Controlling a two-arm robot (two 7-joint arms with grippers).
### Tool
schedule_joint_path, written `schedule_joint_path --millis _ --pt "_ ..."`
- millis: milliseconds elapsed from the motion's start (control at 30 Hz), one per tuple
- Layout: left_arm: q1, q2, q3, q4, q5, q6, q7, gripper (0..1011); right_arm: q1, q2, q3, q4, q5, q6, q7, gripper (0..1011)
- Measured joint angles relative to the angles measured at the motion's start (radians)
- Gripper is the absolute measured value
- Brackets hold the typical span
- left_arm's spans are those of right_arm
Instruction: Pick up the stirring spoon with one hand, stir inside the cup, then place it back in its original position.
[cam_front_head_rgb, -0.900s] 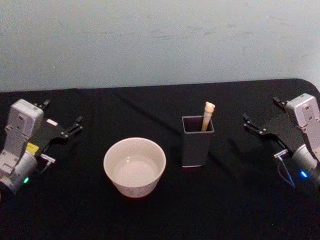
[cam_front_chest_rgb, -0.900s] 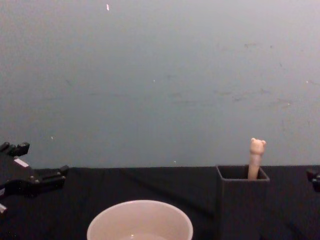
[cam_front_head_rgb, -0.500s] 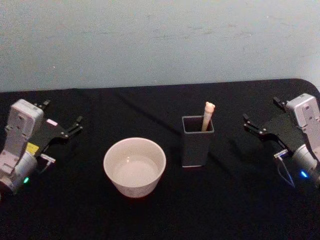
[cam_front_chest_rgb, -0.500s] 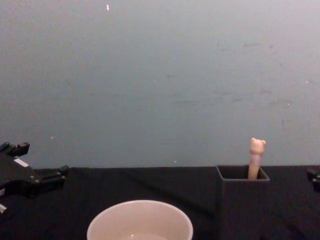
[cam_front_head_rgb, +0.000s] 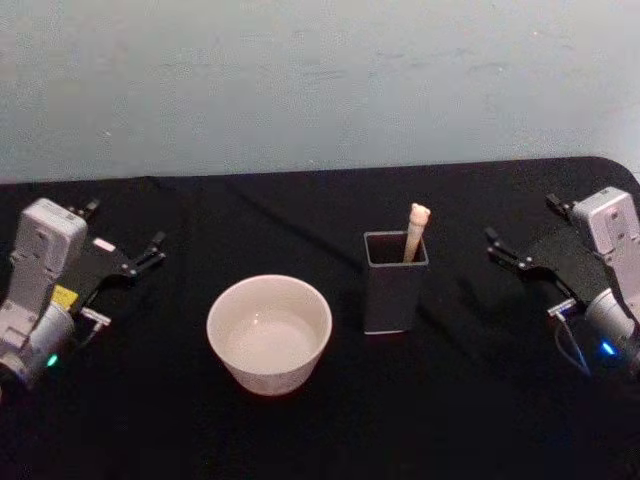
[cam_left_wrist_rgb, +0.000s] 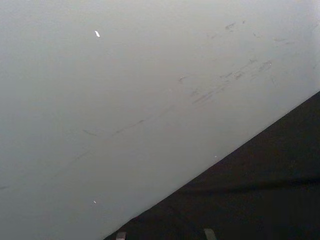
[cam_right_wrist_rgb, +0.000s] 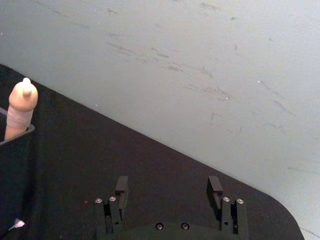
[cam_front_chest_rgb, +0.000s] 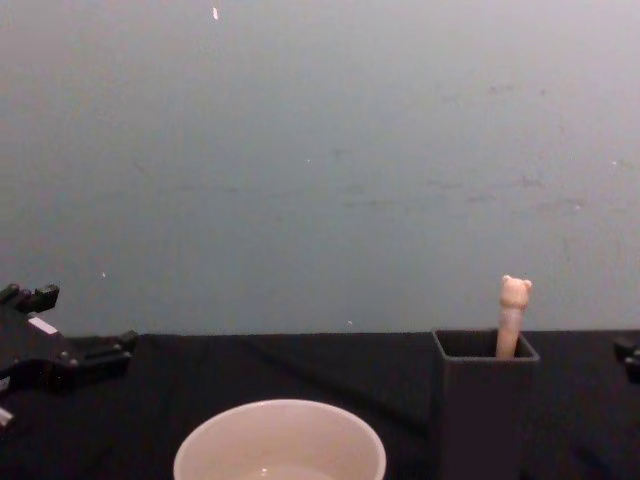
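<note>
Black cloth (cam_front_head_rgb: 300, 210) bears round cream cup (cam_front_head_rgb: 240, 365), square holder (cam_front_head_rgb: 390, 300) with bear-topped spoon (cam_front_head_rgb: 415, 228); left hand (cam_front_head_rgb: 125, 224), right hand (cam_front_head_rgb: 521, 219) both splayed.

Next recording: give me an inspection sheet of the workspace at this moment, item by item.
Surface: black cloth covers the table; no spills seen.
Job's things: stirring spoon stands handle-up in the dark grey holder; cup sits to the holder's left, apart from it.
Clutter: nothing seen.
Grippers: left tool open, over the table's left side, holding nothing; right tool open, over the right side, holding nothing.
Cables: thin wire loop at the right wrist, away from the job's things.
Surroundings: pale scuffed wall behind the table.
</note>
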Motion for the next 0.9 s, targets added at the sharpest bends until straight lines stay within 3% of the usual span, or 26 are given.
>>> schedule_joint_path --millis 567,700,767,833,900 --pt "0.0 0.0 0.0 0.0 0.0 0.0 0.0 1001 0.0 0.0 0.0 0.0 0.0 0.0 0.0 1002" --pt "0.0 0.0 0.0 0.0 0.0 0.0 0.0 1001 0.0 -0.005 0.016 -0.001 0.006 0.002 0.016 1002" --pt "0.0 0.0 0.0 0.0 0.0 0.0 0.0 1001 -0.002 -0.006 0.027 -0.008 0.021 0.01 0.029 1002" --pt "0.0 0.0 0.0 0.0 0.0 0.0 0.0 1001 -0.014 0.003 0.057 -0.035 0.081 0.045 0.079 1000" --pt "0.0 0.0 0.0 0.0 0.0 0.0 0.0 1001 -0.022 0.011 0.072 -0.051 0.114 0.062 0.111 1002"
